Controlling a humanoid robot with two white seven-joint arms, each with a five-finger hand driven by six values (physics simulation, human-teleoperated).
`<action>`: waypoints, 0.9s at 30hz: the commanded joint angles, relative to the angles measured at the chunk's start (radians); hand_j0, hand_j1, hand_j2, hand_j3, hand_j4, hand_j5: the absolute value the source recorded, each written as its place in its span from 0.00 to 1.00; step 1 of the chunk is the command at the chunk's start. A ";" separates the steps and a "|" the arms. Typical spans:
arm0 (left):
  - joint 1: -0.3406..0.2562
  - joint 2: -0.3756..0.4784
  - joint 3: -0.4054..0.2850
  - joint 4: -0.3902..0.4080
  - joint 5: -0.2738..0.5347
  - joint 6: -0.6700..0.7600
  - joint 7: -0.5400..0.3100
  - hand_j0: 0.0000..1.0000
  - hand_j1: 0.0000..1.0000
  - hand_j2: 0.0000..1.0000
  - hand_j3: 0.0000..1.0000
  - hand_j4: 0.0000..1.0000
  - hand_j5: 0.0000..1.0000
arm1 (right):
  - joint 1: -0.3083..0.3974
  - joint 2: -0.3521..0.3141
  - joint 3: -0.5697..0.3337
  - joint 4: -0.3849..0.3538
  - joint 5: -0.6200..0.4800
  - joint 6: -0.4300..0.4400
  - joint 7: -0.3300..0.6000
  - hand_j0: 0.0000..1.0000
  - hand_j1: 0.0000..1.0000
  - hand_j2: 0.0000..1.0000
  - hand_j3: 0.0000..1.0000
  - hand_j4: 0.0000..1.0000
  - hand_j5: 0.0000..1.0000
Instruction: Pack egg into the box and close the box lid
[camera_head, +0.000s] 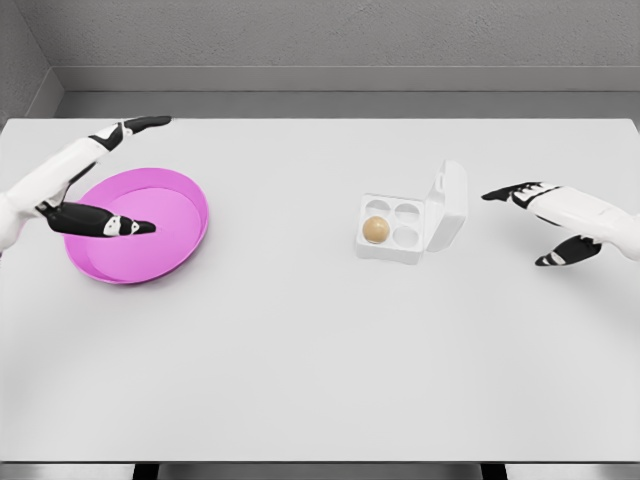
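So the egg (376, 230) is already sitting in the near-left cup of the white box (400, 243), whose lid (450, 205) is propped up on the side facing the right hand (560, 220), just a small gap from its spread, empty fingertips. The left hand (85, 185) is splayed wide too, holding nothing, with its thumb hanging over the pink bowl (175, 235) on the table (320, 360).
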 joint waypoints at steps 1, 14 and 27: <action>0.000 0.013 0.016 0.007 0.007 -0.010 0.000 1.00 1.00 1.00 1.00 1.00 1.00 | 0.000 0.002 0.011 -0.005 -0.006 -0.021 -0.001 1.00 1.00 1.00 1.00 1.00 1.00; 0.110 0.013 0.016 0.025 0.010 -0.246 0.000 1.00 1.00 1.00 1.00 1.00 1.00 | 0.000 0.008 0.015 -0.060 -0.006 -0.050 -0.001 1.00 1.00 1.00 1.00 1.00 1.00; 0.196 0.006 0.102 0.099 0.013 -0.270 0.000 1.00 1.00 1.00 1.00 1.00 1.00 | -0.002 0.009 0.014 -0.134 -0.011 -0.050 -0.008 1.00 1.00 1.00 1.00 1.00 1.00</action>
